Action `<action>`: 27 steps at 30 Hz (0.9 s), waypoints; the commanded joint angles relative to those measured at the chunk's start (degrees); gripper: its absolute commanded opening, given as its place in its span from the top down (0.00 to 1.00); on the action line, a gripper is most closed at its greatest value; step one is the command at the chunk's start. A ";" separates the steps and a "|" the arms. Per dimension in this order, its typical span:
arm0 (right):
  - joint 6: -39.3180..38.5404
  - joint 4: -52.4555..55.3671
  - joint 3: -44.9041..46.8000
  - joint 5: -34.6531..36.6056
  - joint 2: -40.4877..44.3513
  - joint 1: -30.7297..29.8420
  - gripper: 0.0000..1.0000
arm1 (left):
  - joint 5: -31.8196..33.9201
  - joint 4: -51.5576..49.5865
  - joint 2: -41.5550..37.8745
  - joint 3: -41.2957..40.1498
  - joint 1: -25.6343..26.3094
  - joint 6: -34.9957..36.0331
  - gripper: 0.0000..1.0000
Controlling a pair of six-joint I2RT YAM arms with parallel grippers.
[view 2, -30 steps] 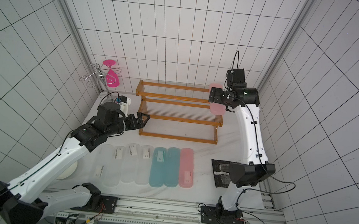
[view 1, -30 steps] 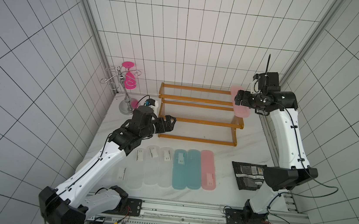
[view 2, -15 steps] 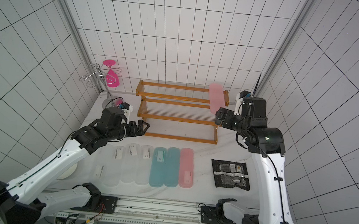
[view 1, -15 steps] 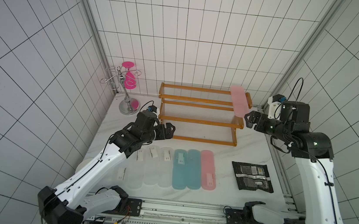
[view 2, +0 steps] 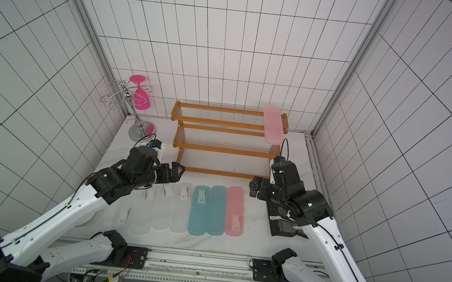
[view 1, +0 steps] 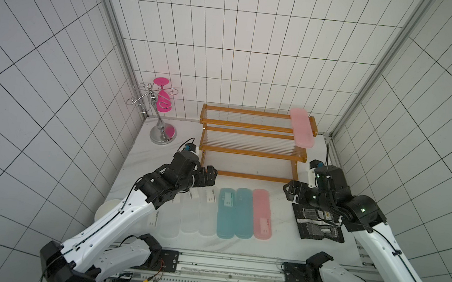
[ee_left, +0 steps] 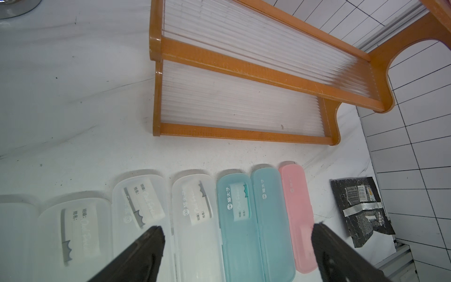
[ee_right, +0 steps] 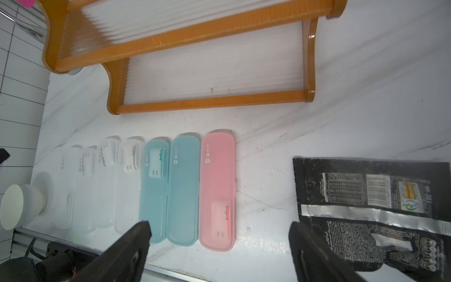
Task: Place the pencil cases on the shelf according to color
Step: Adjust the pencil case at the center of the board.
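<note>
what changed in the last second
The right claw left the pink case on the shelf's top tier and drew back down toward the table, open. The left claw eased toward the row of cases. The row and black packet stayed put.

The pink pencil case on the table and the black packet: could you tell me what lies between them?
Only bare tabletop lies between the pink pencil case and the black packet, as the right wrist view shows.

White table [view 1: 154,154], row of seven pencil cases [view 1: 243,212], black foil packet [view 1: 316,225], wooden shelf [view 1: 249,175], chrome stand [view 1: 162,133], cup [view 1: 106,209]
</note>
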State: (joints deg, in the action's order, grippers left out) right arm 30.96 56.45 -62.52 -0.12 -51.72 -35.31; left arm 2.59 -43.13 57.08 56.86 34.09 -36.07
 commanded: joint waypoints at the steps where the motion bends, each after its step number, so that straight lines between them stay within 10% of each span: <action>1: 5.69 -2.73 5.80 3.17 1.44 -3.45 0.08 | 2.89 1.57 -2.35 -1.62 0.19 0.91 0.02; 27: 21.32 -27.17 28.29 7.07 -15.82 -23.75 0.08 | 5.31 8.78 -10.44 -14.38 0.02 2.18 0.02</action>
State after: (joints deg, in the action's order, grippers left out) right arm 50.54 32.12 -34.20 4.82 -64.55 -57.56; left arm 7.53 -35.38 48.03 43.18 34.09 -32.80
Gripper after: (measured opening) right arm 0.917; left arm 0.981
